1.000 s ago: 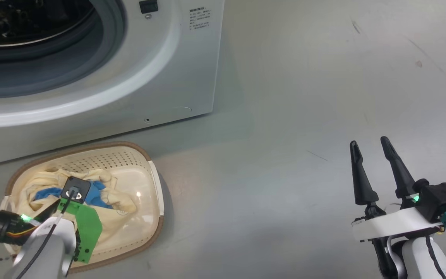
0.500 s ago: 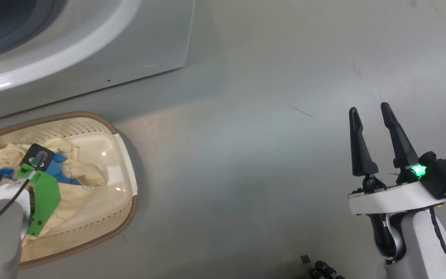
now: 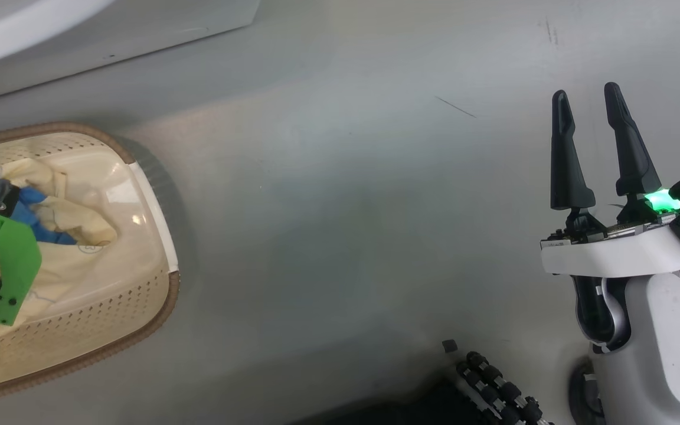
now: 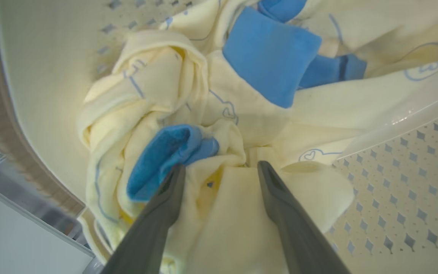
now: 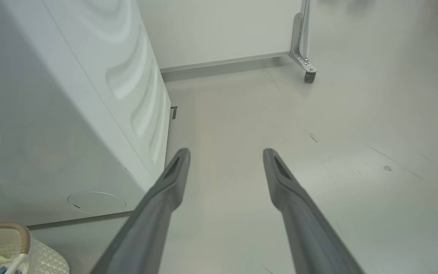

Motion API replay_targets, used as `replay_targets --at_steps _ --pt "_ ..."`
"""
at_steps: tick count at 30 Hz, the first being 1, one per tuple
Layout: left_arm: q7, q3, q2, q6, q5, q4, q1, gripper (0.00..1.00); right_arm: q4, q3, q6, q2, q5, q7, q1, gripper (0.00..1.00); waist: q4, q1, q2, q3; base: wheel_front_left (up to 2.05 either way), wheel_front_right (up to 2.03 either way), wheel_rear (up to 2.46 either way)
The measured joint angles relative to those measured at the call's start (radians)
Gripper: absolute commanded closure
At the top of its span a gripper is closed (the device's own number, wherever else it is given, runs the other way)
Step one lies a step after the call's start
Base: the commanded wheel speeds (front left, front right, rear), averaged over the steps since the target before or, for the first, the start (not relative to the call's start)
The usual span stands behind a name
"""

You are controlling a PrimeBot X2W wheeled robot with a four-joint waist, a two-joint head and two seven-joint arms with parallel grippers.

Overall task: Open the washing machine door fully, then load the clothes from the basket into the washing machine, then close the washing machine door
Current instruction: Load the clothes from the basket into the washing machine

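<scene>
- Step: loading. My left gripper (image 4: 221,166) is down in the basket (image 3: 92,324), going for the clothes (image 4: 249,125).
- Left fingers are spread full and straddle a cream fold. Nothing is pinched yet. One finger touches a blue cuff (image 4: 165,152), the other lies on cream cloth.
- My right gripper (image 3: 585,91) is spread full and empty. It hangs over bare floor (image 3: 346,236), well apart from the basket, fingers pointing away from me.
- The basket sits on the floor just in front of the washer (image 5: 51,133), mouth up.
- The clothes are one crumpled heap on the basket bottom. There's bare plastic between the heap and the white handle (image 3: 154,221).
- Axis: the heap has no clear long axis. The basket's oval looks to run along the washer front, but its far end is cut off in head view, so that's a guess.
- Next: push a touch deeper, close on the fold, lift straight up until the cloth clears the rim, then swing to the drum.
- Risk: the heap looks tangled. A thin pinch may slip, or drag the lot.
</scene>
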Motion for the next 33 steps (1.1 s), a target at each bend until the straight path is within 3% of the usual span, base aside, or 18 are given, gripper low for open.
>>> replay_targets --at_steps 7,8,10,11,18,33 --pt "0.04 0.004 -0.002 0.02 -0.009 0.043 -0.019 0.0 0.006 -0.002 0.0 0.001 0.008 0.0 -0.022 0.0 -0.005 0.0 0.0 0.049 0.0 0.0 0.0" --pt "0.04 0.003 -0.002 0.021 -0.009 0.044 -0.021 0.13 0.006 -0.002 0.0 0.001 0.009 0.0 -0.026 0.0 -0.005 0.0 0.0 0.052 0.0 0.0 0.0" --pt "0.04 0.003 -0.002 0.026 -0.009 0.05 -0.023 0.96 0.007 -0.002 0.0 0.001 0.009 0.0 -0.031 0.0 -0.005 0.0 0.0 0.056 0.0 0.0 0.0" --pt "0.04 0.002 -0.002 0.03 -0.008 0.055 -0.023 1.0 0.009 -0.002 0.0 0.001 0.01 0.0 -0.034 0.0 -0.004 -0.0001 0.0 0.057 0.0 0.0 0.0" --pt "0.006 -0.006 -0.006 0.045 0.001 0.066 -0.028 1.0 0.015 -0.009 0.0 0.001 0.016 0.0 -0.042 0.0 0.001 -0.0001 0.0 0.059 0.0 0.0 0.0" --pt "-0.167 -0.047 -0.096 0.058 0.017 0.038 -0.035 1.0 0.029 -0.053 0.0 0.002 0.011 0.0 -0.042 0.0 0.056 0.0 0.0 0.01 0.0 0.0 0.0"
